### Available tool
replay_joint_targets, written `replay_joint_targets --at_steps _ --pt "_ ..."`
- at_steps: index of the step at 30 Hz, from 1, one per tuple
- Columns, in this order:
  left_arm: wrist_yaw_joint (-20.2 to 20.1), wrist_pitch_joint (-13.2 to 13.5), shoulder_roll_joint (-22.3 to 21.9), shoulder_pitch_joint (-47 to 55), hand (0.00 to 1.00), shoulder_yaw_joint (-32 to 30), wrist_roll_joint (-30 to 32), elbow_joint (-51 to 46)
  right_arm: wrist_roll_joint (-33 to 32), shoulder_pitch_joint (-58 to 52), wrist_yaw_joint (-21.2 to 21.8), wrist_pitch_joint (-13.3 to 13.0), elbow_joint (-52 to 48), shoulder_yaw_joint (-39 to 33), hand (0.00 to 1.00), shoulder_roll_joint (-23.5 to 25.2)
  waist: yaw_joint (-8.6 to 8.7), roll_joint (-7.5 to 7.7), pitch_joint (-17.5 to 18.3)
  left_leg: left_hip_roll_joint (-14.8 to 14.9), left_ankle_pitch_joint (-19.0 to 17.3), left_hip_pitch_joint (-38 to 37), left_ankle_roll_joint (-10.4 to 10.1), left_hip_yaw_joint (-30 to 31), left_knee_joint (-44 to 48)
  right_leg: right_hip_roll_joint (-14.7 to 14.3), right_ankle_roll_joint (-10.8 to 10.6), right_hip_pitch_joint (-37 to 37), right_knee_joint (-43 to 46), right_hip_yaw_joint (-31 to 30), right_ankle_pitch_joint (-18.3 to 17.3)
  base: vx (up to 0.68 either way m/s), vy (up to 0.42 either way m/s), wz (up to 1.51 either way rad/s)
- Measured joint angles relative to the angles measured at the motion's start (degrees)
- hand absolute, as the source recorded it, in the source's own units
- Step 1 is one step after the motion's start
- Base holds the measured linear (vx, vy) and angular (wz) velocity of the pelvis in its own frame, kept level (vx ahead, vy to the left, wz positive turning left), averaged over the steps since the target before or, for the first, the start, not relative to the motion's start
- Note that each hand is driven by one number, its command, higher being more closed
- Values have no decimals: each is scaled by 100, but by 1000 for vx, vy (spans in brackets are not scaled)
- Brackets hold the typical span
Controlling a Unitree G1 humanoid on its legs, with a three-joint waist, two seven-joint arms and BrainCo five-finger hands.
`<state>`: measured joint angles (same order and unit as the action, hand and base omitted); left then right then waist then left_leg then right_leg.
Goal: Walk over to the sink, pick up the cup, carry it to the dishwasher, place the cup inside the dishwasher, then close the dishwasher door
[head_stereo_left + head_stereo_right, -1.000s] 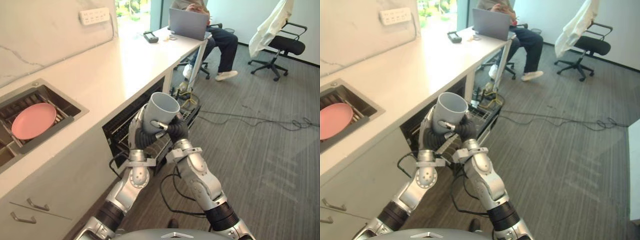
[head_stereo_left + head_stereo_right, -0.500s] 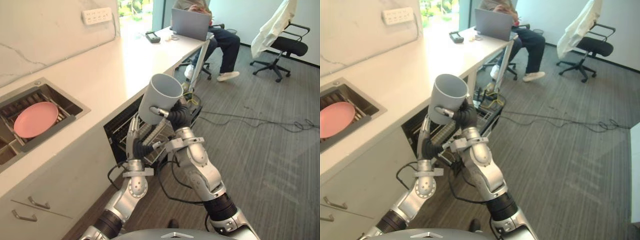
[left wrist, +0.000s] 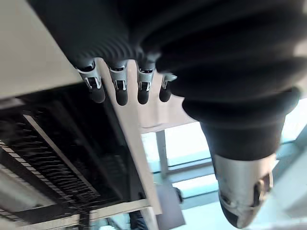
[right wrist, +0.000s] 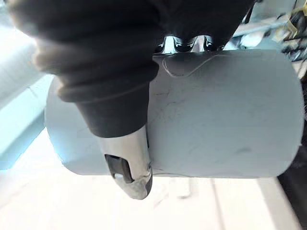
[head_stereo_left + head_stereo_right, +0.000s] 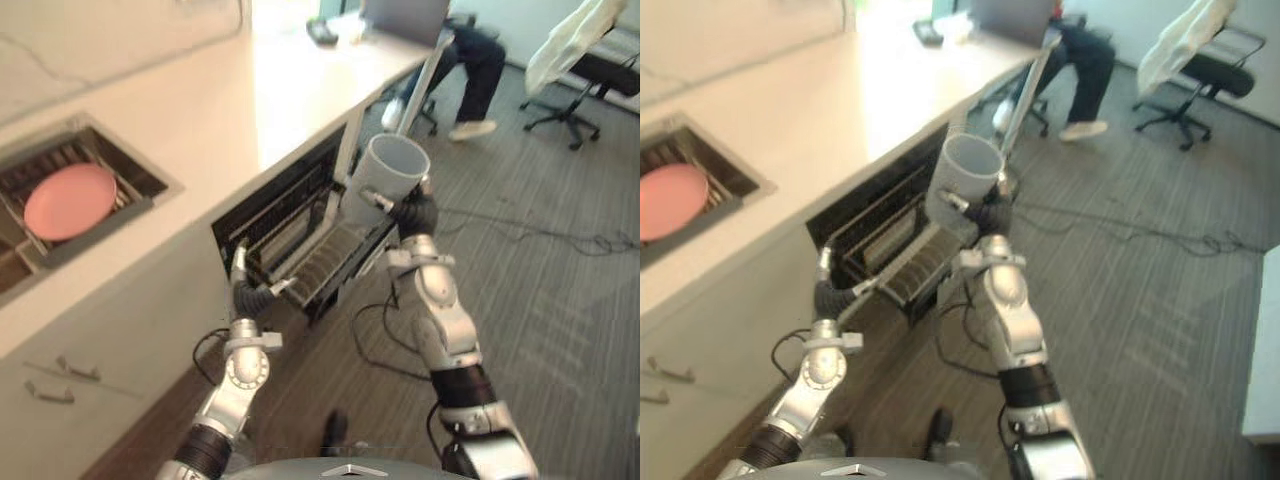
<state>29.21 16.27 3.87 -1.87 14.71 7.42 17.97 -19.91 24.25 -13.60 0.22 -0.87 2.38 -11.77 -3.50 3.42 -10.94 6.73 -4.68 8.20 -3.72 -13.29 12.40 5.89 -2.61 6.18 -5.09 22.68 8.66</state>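
Now that left hand (image 5: 243, 292) is hanging lower, fingers straight, right hand (image 5: 410, 212) alone is clasping the cup (image 5: 385, 178): grey, mouth up, tilting by the dishwasher (image 5: 285, 225).

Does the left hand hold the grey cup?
No, the cup sits in the curled fingers of the right hand, while the left hand is lower, apart from it, with straight fingers holding nothing.

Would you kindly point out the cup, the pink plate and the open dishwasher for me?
cup (image 5: 375, 190), left eye view, on its grey outer wall.
pink plate (image 5: 68, 200), left eye view, at its centre.
dishwasher (image 5: 280, 215), left eye view, on its dark open front.
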Motion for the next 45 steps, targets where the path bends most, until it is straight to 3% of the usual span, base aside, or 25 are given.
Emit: replay_joint_targets --at_steps 2,5,7,11,14,20,26,33,34,45 --pt "-295 -18 252 145 0 -263 -484 324 15 337 6 12 393 -104 100 -472 -115 -12 -469 15 79 213 5 103 10 24 -103 131 0 198 16 -102 17 21" --pt "-635 -49 516 509 0 -439 -854 580 17 699 63 134 892 -105 100 -1021 -308 -8 -838 -35 164 403 36 306 29 83 84 221 0 471 273 6 14 29" --pt "-901 -59 519 734 0 -520 -923 724 67 1040 64 261 1261 -99 100 -1202 -411 -30 -985 -77 276 515 34 389 -79 92 187 344 0 518 355 50 24 27" --pt "-1387 -4 368 842 0 -552 -1109 1281 465 1829 229 590 2182 -61 100 -1589 -576 -152 -1368 -211 425 612 95 577 -281 187 166 405 1 642 386 42 60 28" --pt "-1507 220 356 868 0 -582 -1284 1425 663 2235 445 777 2812 138 100 -1883 -695 -191 -1416 -320 503 873 164 713 -298 289 91 582 0 640 419 2 104 30" --pt "-1748 685 312 856 0 -601 -1751 1518 836 3169 999 1033 4365 620 100 -2278 -1117 -497 -1626 -446 687 1212 246 906 -328 412 24 781 0 771 464 -18 68 25" --pt "-1972 862 288 851 0 -552 -2167 1566 991 3780 1604 1266 5165 1198 100 -2399 -1259 -682 -1743 -481 850 1498 227 1164 -378 413 4 956 -1 981 446 -8 10 18" --pt "-2096 942 297 832 0 -531 -2309 1715 1351 4169 1700 1405 6104 1319 100 -2586 -1481 -883 -1844 -484 1032 1589 184 1358 -579 391 29 1030 -1 1216 437 22 -5 15" --pt "-2145 963 297 832 0 -524 -2322 1760 1359 4210 1679 1403 6170 1319 0 -2641 -1519 -916 -1860 -484 1045 1620 176 1403 -583 385 30 1043 -1 1250 434 23 -15 13" --pt "-2212 998 414 835 0 -314 -2458 2122 1225 4627 1705 1312 6316 1327 0 -2715 -1648 -959 -1867 -478 1211 1699 156 1473 -771 368 60 1167 -1 1298 456 7 -4 3"
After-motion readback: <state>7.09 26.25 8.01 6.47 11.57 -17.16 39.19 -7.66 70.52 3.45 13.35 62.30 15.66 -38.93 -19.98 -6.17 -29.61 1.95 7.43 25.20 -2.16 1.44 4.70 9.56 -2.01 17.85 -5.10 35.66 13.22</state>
